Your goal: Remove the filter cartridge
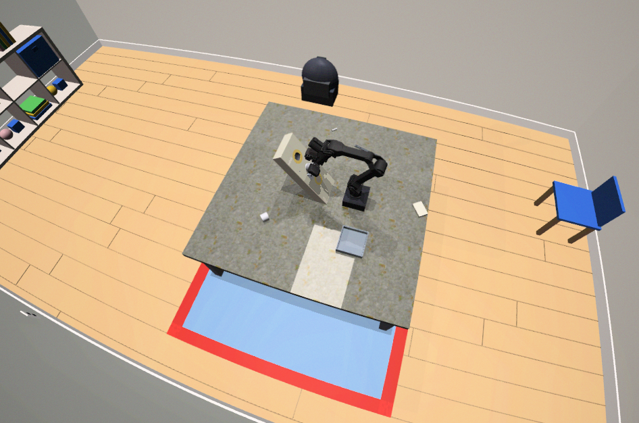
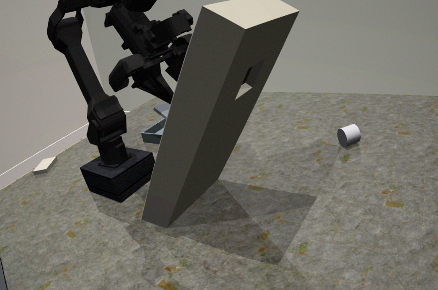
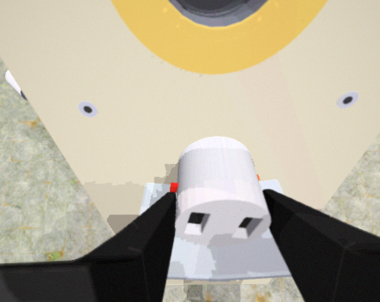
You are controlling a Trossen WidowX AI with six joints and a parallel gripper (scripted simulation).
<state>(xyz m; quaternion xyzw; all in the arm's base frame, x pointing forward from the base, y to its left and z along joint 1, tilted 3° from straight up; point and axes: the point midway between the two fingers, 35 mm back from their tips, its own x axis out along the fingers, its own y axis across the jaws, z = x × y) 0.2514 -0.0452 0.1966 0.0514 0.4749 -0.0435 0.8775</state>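
Note:
The white round cartridge (image 3: 220,178) (image 1: 307,166) is out of its hole, its two-slot face toward the wrist camera. It is over the sloping pale grey ledge (image 3: 228,262) low on the service panel's front; whether it touches the ledge is hard to tell. My gripper (image 3: 218,198) is shut on the cartridge, one black finger against each side. The panel (image 1: 281,152) (image 2: 208,67) (image 3: 254,105) leans, and hides the fingertips in the exterior view. Its yellow-ringed hole (image 3: 215,45) is empty. The grey-blue tray (image 1: 338,242) (image 2: 152,137) stands away from the gripper, near the arm's base.
Another white cylinder (image 1: 264,217) (image 2: 350,135) lies on the table beyond the panel. A pale mat (image 1: 325,274) reaches the table edge beside the tray. A pale flat block (image 1: 420,208) (image 2: 45,165) lies near another edge. A small white piece (image 1: 334,129) lies on the far side.

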